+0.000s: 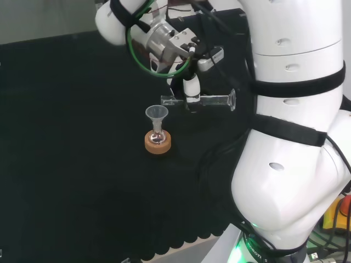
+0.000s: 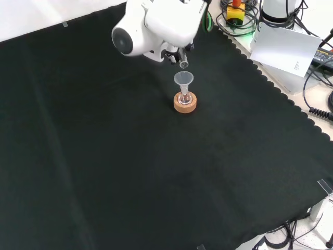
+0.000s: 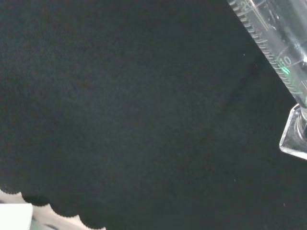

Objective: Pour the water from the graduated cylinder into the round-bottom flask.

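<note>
Robot hand (image 1: 191, 87) clasps graduated cylinder (image 1: 211, 101) horizontally, upper centre of head view, mouth above funnel (image 1: 157, 114) seated in round-bottom flask (image 1: 157, 137) on cork ring (image 1: 158, 144): tipped for pouring.

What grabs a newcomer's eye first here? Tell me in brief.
The hand holds a graduated cylinder lying nearly level in the head view, its mouth just above a funnel. The funnel sits in a small round-bottom flask on a cork ring, alone mid-cloth; the front view shows it below the arm's white link.
</note>
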`<state>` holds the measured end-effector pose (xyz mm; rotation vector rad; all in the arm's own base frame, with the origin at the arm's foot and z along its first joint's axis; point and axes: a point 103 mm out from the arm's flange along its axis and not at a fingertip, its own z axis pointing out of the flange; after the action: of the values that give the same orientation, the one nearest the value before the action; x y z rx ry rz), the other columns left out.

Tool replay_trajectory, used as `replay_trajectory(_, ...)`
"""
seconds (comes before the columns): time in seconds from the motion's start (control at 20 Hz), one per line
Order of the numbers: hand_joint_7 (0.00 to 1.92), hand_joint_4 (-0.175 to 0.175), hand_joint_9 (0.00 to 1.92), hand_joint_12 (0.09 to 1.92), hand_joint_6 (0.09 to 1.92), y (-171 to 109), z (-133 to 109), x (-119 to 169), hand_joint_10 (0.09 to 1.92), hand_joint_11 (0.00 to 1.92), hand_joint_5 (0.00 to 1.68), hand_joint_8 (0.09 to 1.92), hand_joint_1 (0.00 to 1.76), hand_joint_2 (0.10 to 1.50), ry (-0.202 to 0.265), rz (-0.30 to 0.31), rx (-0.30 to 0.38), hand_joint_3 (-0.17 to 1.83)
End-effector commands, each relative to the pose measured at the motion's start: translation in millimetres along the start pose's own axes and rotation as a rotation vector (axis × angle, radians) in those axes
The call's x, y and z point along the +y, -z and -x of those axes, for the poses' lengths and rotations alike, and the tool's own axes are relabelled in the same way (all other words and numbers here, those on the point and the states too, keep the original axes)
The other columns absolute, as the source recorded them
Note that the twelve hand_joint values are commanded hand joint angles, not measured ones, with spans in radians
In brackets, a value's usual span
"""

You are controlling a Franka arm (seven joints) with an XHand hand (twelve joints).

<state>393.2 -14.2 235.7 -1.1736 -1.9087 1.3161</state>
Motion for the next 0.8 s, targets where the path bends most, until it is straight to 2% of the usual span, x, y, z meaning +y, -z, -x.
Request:
replay_trajectory(0.05,1.04,-0.175,1.48,0.72,0.97,-12,17,-4,0.09,1.31,1.00,0.95,1.26,1.10,0.091,0.150,0.078,0.00)
replay_trajectory(0.35,1.03,-0.175,1.48,0.72,0.97,-15,29,-7,0.09,1.31,1.00,0.95,1.26,1.10,0.151,0.289,0.110,0.00)
replay_trajectory(0.8,1.03,-0.175,1.48,0.71,0.98,-6,44,-3,0.09,1.31,1.00,0.96,1.26,1.10,0.196,0.610,0.163,0.00)
